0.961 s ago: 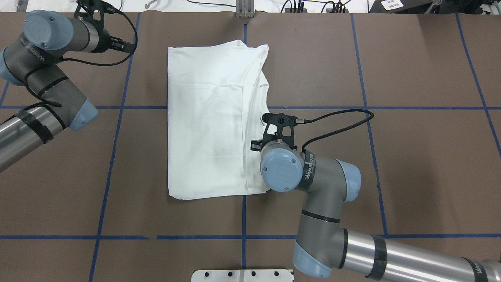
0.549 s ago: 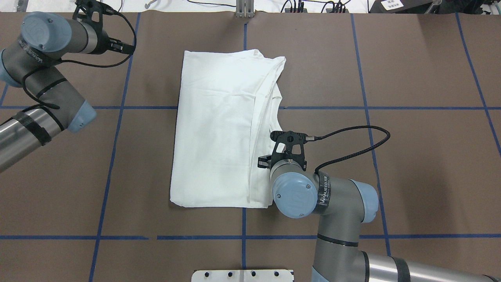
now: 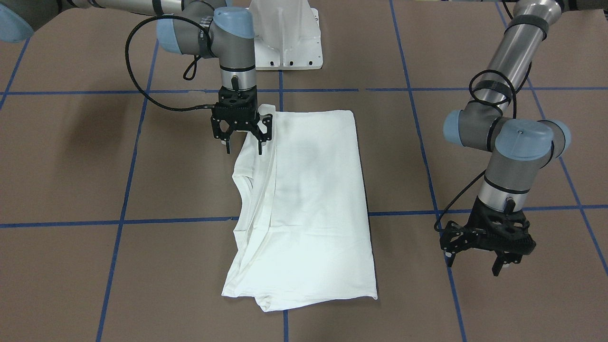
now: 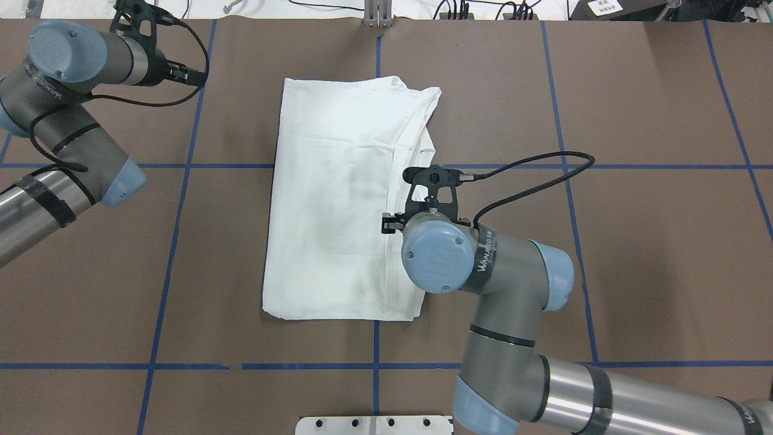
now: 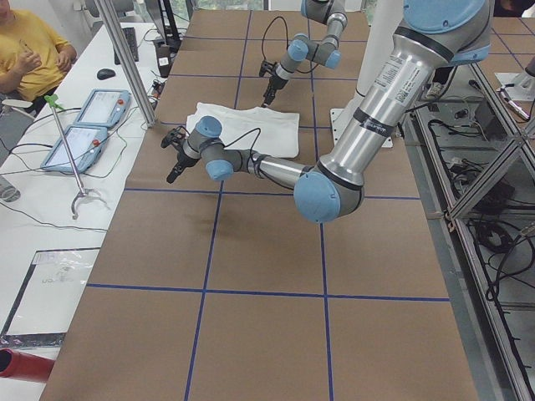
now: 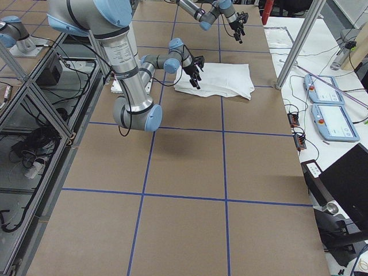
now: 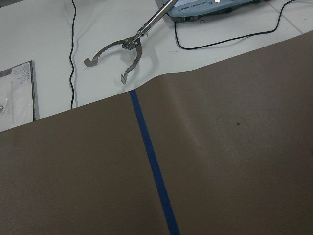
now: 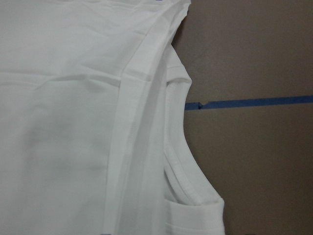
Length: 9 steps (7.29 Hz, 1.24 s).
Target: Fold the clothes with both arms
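- Brown paper covers the bench point(image 4: 634, 254), and blue tape point(image 4: 169, 241) marks it into squares.
- We see the white shirt point(image 4: 332, 199) lying flat in the middle of the bench. It is folded into a long strip that runs from the robot's edge toward the operators' edge.
- Its collar point(image 8: 190, 161) and the stacked loose edges lie on the side facing the bench's right end.
- Our right hand point(image 3: 244, 149) hangs just above that layered side, at the end of the strip nearer the robot's edge. Its fingers stand apart and grip nothing.
- Our left hand point(image 3: 475, 263) hovers over bare bench toward the left end and the operators' edge, well apart from the shirt. Its fingers are also spread and empty.
- We judge the next fold is about to be gripped.
- To do it well, we should come straight down, catch every layer in one pinch and bring the left hand to the matching corner.
- Both hands should then lift together, low and level, so the strip stays square.
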Tool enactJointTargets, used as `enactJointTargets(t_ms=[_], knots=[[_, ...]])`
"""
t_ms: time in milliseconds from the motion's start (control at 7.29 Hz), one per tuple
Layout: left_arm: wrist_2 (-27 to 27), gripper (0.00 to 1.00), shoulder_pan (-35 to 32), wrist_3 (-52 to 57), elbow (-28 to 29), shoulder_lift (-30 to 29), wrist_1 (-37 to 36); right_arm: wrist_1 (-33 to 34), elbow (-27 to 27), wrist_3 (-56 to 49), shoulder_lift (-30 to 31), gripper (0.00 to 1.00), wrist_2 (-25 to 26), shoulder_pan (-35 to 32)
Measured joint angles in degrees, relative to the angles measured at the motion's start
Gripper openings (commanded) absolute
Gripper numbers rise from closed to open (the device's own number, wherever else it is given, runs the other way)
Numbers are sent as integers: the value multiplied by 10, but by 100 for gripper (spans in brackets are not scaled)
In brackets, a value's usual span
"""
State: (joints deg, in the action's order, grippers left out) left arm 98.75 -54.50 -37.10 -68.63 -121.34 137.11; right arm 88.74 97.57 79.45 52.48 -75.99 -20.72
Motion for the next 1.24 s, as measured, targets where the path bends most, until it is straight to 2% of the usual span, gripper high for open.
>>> enactJointTargets(t_ms=[275, 412, 824, 1235], knots=[[4, 100, 0, 0, -3, 3, 0, 49, -98, -3, -98, 100, -16, -4], [5, 100, -1, 0, -3, 4, 0, 64, -129, -12, -121, 100, -27, -2], [5, 100, 0, 0, -3, 4, 0, 146, -145, -102, -138, 100, -39, 9], [5, 100, 0, 0, -3, 4, 0, 175, -143, -130, -138, 100, -41, 31]])
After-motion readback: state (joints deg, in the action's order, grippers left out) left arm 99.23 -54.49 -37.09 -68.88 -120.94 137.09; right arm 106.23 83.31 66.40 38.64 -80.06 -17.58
